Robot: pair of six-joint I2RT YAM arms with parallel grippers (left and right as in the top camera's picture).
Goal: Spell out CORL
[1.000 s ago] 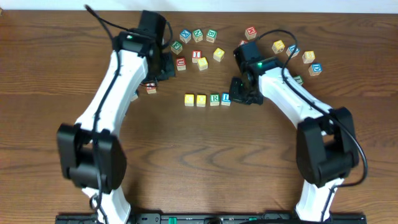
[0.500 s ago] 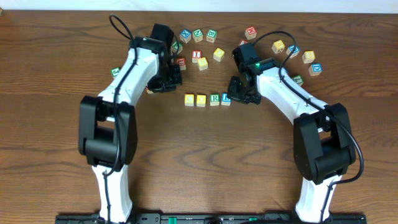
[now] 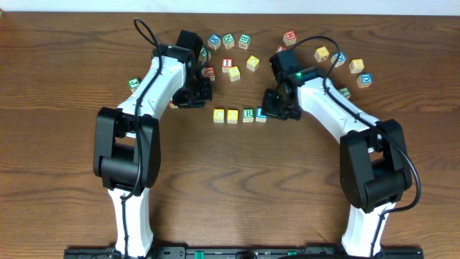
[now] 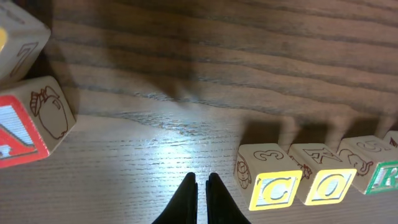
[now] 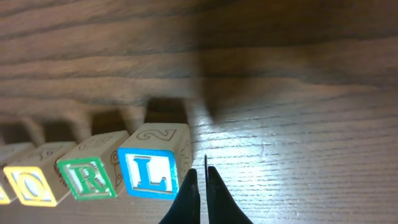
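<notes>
Four cubes stand in a row on the table: a yellow C cube [image 3: 219, 114], a yellow O cube [image 3: 233, 115], a green R cube [image 3: 248, 114] and a blue L cube [image 3: 261, 113]. In the left wrist view the C [image 4: 273, 188], O [image 4: 328, 185] and R [image 4: 385, 177] show at the right. In the right wrist view the L [image 5: 148, 171], R [image 5: 87, 176] and O [image 5: 34, 184] show at the left. My left gripper [image 4: 202, 178] is shut and empty, left of the C cube. My right gripper [image 5: 200, 171] is shut and empty, against the L cube's right side.
Several loose letter cubes lie scattered at the back [image 3: 228, 39], with more at the right [image 3: 356, 66]. A red-lettered cube [image 4: 25, 124] lies left of my left gripper. A green cube [image 3: 134, 83] lies at the far left.
My left arm has swung right and down toward the row's left end. My right gripper has stayed next to the L cube.
</notes>
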